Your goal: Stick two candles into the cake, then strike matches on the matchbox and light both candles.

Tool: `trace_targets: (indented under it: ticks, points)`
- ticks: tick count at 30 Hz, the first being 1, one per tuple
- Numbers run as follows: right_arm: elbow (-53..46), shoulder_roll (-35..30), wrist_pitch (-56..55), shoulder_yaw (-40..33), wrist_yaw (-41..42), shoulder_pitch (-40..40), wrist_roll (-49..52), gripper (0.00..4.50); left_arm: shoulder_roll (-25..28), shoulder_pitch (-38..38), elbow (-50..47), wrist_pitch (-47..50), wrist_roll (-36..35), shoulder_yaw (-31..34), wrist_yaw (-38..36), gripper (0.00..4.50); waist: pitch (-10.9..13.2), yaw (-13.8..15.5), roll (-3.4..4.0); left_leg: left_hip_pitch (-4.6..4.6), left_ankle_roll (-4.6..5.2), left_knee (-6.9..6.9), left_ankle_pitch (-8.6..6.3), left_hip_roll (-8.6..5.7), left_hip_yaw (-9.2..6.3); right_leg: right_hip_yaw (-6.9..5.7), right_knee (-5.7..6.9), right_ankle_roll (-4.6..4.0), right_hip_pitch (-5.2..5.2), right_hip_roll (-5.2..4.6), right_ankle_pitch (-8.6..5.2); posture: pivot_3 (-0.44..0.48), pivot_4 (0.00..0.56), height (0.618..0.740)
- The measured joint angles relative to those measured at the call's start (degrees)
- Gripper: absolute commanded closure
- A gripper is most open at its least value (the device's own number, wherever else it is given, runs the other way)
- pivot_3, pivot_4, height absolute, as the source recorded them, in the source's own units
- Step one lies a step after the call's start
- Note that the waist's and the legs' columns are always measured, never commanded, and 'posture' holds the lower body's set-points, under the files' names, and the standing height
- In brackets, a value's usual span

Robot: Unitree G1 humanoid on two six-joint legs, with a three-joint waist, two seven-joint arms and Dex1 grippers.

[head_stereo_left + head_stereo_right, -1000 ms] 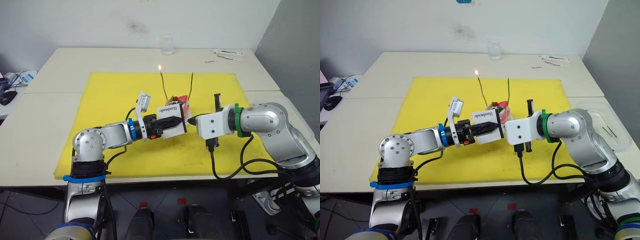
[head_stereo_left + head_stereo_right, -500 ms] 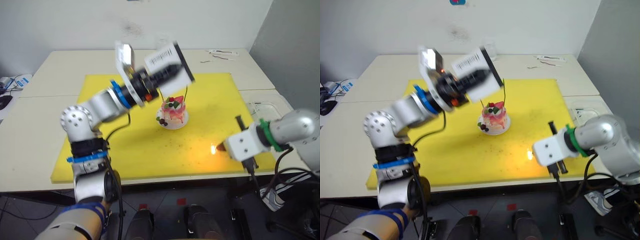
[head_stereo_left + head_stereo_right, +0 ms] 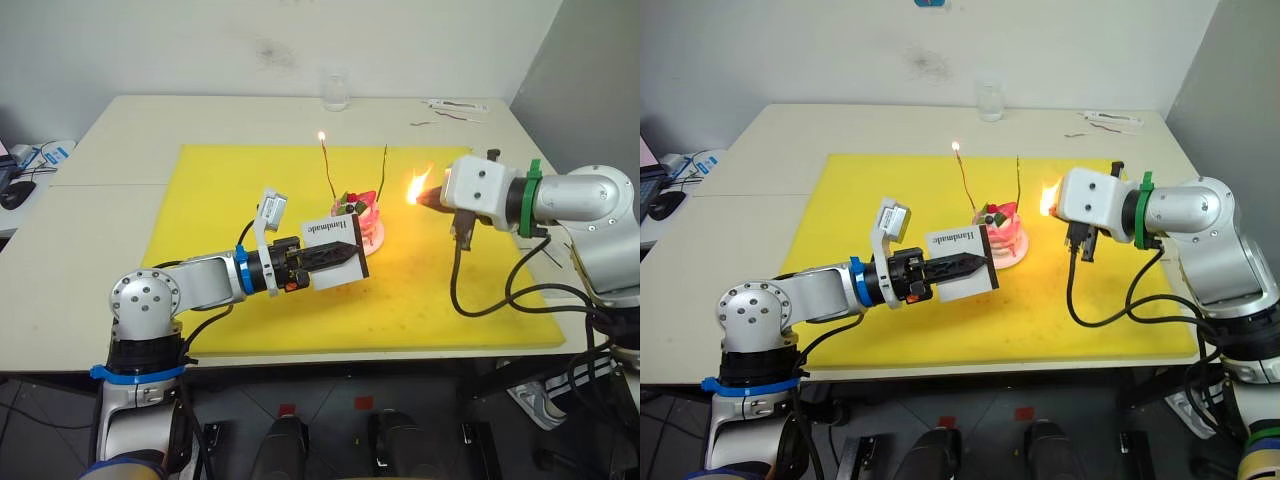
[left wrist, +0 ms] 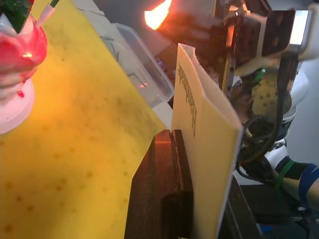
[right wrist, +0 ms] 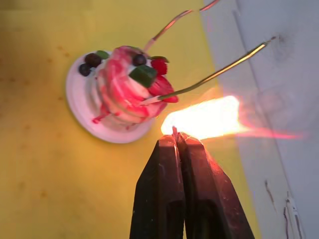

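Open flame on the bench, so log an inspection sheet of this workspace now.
Surface: yellow mat on a pale table.
Job's things: cake on its white plate holds two candles; left candle is lit, right candle is unlit. Burning match, flame beside the right candle. Matchbox in front of the cake.
Clutter: glass at the table's far edge; thin sticks at the far right corner; clear tray off the mat's right side.
Grippers: left gripper shut on the matchbox; right gripper shut on the match.
Cables: black cable loops under the right arm onto the mat.
Surroundings: white wall; devices at far left.
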Motion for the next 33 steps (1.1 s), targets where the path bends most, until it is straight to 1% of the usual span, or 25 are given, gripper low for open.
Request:
trace_targets:
  ticks: [5, 12, 19, 33]
  points:
    - [4.3, 4.3, -0.1, 1.2, -3.2, -3.5, -1.4, 4.49, 0.4, 1.3, -0.3, -0.9, 3.2, -1.7, -3.0, 4.5, 0.0, -0.1, 0.0, 0.01, 0.01, 0.0, 0.0, 0.02, 0.01, 0.01, 0.04, 0.02, -0.03, 0.02, 0.01, 0.0, 0.15, 0.74]
    - [7.2, 7.7, -1.0, 2.3, -5.3, -6.7, -2.5, 4.49, 1.3, 1.4, -0.3, -1.6, 6.5, -2.7, -6.5, 4.5, 0.0, -0.2, 0.0, -0.01, 0.01, -0.01, 0.0, 0.04, 0.01, 0.01, 0.03, 0.09, -0.05, 0.03, 0.05, 0.0, 0.15, 0.74]
    - [8.5, 8.2, -2.1, 2.4, -5.8, -8.4, -2.9, 4.49, 1.3, 2.1, -0.3, -1.7, 7.9, -2.8, -8.1, 4.5, 0.0, -0.2, 0.0, -0.02, 0.01, -0.02, 0.0, 0.05, 0.01, 0.0, 0.03, 0.1, -0.06, 0.03, 0.06, 0.0, 0.15, 0.74]
    - [8.8, 8.3, -2.5, 2.4, -5.9, -8.8, -2.9, 4.49, 1.1, 2.2, -0.3, -1.7, 10.1, -2.9, -9.8, 4.5, 0.0, -0.2, 0.01, -0.01, 0.01, -0.02, 0.0, 0.05, 0.01, 0.0, 0.03, 0.1, -0.06, 0.03, 0.06, 0.0, 0.15, 0.74]
